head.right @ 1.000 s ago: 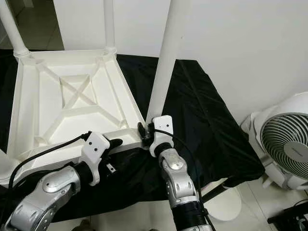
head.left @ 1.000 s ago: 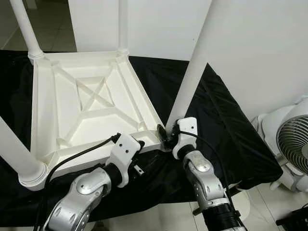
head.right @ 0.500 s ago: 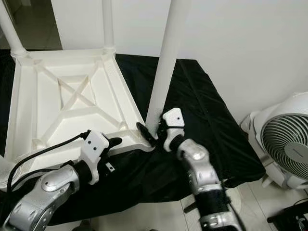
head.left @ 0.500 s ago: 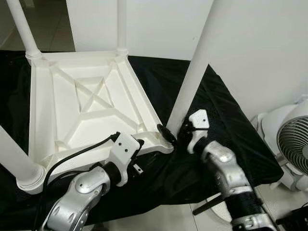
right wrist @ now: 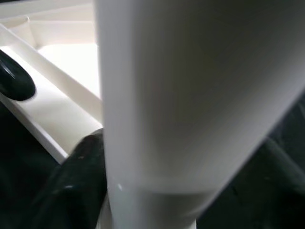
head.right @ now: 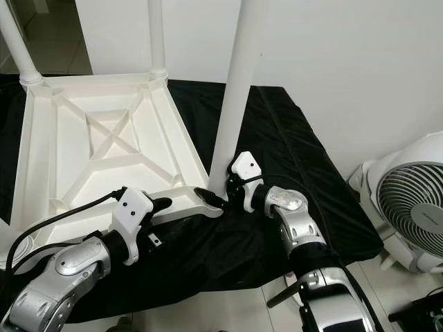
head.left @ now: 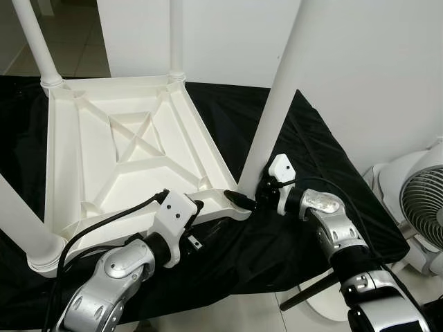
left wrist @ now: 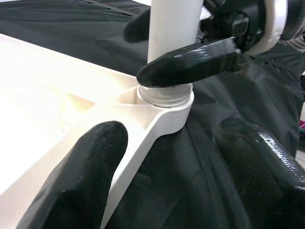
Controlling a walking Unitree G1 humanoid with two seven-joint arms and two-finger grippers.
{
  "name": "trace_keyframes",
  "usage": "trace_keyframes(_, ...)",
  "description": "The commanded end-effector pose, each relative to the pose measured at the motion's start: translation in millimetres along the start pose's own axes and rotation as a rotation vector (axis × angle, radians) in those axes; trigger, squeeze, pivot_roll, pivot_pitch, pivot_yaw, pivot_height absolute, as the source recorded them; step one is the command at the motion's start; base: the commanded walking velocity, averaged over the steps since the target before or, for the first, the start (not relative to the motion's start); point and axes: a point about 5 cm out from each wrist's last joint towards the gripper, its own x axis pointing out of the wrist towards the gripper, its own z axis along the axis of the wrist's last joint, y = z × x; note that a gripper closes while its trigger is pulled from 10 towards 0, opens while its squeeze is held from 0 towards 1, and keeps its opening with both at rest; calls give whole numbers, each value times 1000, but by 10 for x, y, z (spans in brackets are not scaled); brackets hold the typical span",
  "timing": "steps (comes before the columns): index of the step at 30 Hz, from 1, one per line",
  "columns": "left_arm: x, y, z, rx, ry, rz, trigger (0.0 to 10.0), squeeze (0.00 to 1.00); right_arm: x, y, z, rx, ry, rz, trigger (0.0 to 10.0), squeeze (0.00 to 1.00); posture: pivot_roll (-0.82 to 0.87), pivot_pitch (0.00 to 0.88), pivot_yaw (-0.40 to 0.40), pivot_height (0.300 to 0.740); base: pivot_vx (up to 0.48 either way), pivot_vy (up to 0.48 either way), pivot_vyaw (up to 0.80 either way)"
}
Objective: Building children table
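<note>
A: Right gripper (head.right: 220, 196): what is it doing?

B: Its two black fingers close around the base of the near table leg (head.right: 237, 90), one in front and one behind, just above the corner socket (left wrist: 167, 102). The left gripper (head.left: 199, 220) sits at the near rim of the tabletop (head.left: 128, 155); its fingers are spread apart, one over the rim and one over the black cloth (head.right: 297, 155), gripping nothing.

A: Where is the table?

B: Upside down on the cloth, ribbed underside up. All four corners carry a white leg pointing upward; the near-right leg stands nearly upright in its socket.

A: How will the leg handle?

B: Judged from its look, it is a hollow, smooth plastic tube: light, stiff, and likely slippery under hard fingers. A hold low down, close to the socket, probably gives the best control for turning or pressing it home; a hold high up would lever against the joint. The tabletop looks light as well, so it may slide on the cloth unless the left gripper braces the rim.

A: What stands nearby?

B: A white wall (head.right: 346, 62) behind, and a white fan (head.right: 412, 211) on the floor, well apart from the table on the robot's right.
</note>
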Motion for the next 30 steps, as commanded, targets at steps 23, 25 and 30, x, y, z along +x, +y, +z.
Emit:
trace_keyframes(23, -1, -61, 61, -17, -16, -24, 10000, 0, -45, 63, -174, 122, 7, -268, 10000, 0, 185, 60, -102, 740, 0, 0, 0)
trace_keyframes(25, 0, -64, 60, -18, -16, -24, 10000, 0, -43, 83, -172, 134, 7, -297, 10000, 0, 185, 60, -102, 740, 0, 0, 0)
trace_keyframes(30, 5, -97, 44, -25, -14, -38, 10000, 0, 20, 254, -225, 217, 50, -577, 10000, 0, 177, 53, -110, 740, 0, 0, 0)
